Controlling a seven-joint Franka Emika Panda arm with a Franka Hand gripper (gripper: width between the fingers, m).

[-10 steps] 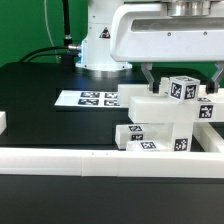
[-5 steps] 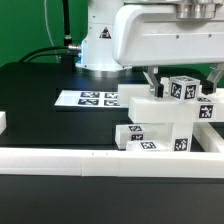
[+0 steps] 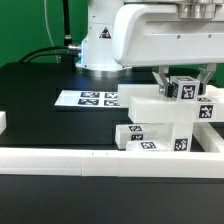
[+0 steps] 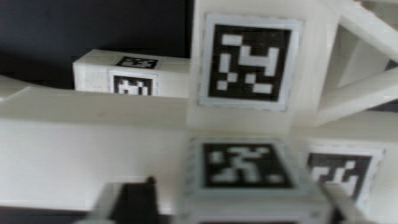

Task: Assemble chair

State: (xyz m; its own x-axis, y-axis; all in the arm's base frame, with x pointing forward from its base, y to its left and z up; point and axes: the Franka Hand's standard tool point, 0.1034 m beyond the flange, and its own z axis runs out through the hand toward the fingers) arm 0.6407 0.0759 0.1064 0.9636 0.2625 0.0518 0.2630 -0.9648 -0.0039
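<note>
Positioned directly above the chair (image 3: 165,118), with the tool (image 3: 183,82) lowered over a small tagged cube sitting at the top of the stack, one finger (image 3: 160,78) on each side. Narrowed around that cube; firm contact cannot be told from either view. Grouped on the black desk (image 3: 40,100) just behind the white border rail (image 3: 90,158): blocky white parts, X-braced frame, black-and-white tags.
</note>
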